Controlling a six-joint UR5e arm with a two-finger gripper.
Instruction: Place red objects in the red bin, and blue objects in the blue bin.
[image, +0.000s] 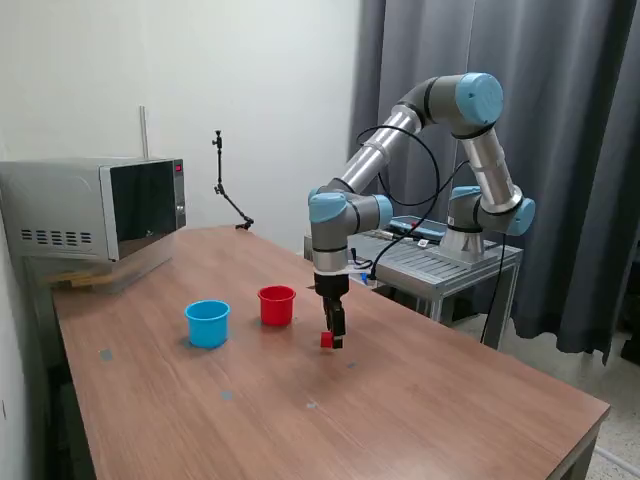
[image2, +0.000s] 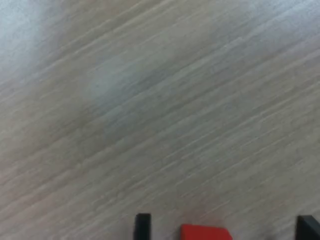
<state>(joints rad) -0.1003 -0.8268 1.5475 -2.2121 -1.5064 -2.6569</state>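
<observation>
While the arm reached straight down to the brown wood-grain tabletop (image: 420, 400), a small solid red cube (image: 326, 340) sat at the black two-finger jaws.

In the wrist view the small red cube (image2: 206, 232) lay on the tabletop (image2: 160, 110) between the two dark fingertips (image2: 142, 226), with a clear gap on either side, so the jaws were open and not touching it. Exterior view: the gripper (image: 334, 338) was low at the tabletop, the cube at its tip. The small round red plastic cup (image: 277, 304) stood upright near the gripper, on the exterior view's left of it; the light sky-blue plastic cup (image: 208, 323) stood further left, apart from the red one. A silver microwave oven (image: 95, 210) sat at the far left corner. I saw no other cubes in either view.
</observation>
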